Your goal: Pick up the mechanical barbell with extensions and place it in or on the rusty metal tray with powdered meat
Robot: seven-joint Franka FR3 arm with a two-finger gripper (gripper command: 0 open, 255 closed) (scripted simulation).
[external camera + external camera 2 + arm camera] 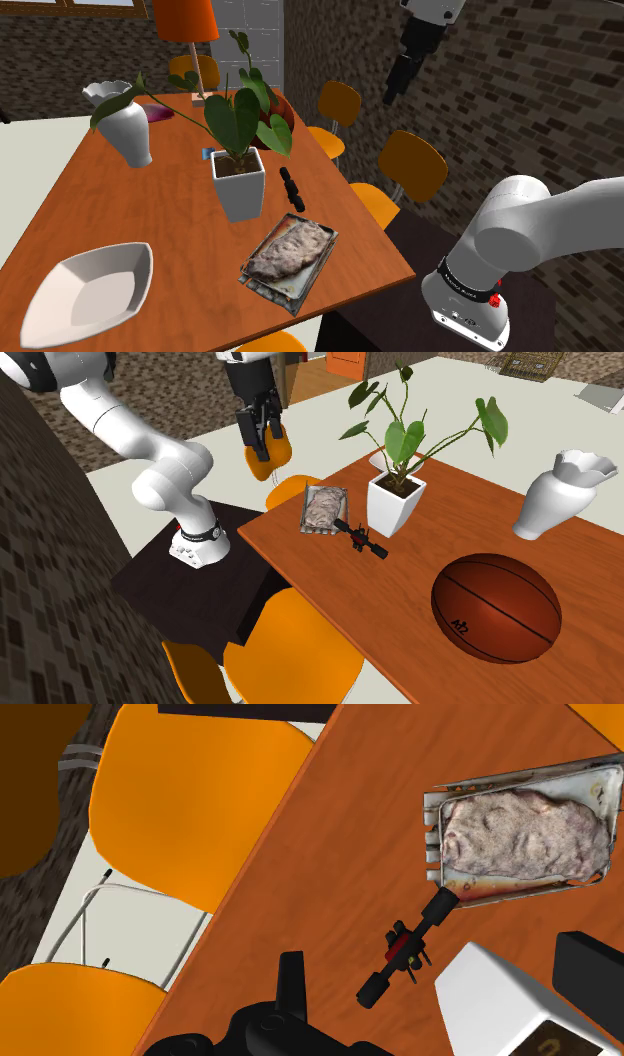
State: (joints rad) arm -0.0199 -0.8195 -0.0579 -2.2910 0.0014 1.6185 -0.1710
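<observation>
Little legible text anywhere – just one small dark mark on the basketball (496,609), reading "Ai2"

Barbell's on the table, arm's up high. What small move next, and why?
Probably lower the gripper toward the barbell, lining the open fingers across its middle. The gripper hangs high near the table edge, holding nothing, and the barbell lies by the tray corner, not in it.

Home dining room: wooden table (110,215), orange chairs (410,165), brick walls (520,90), potted plant (238,170).
</observation>
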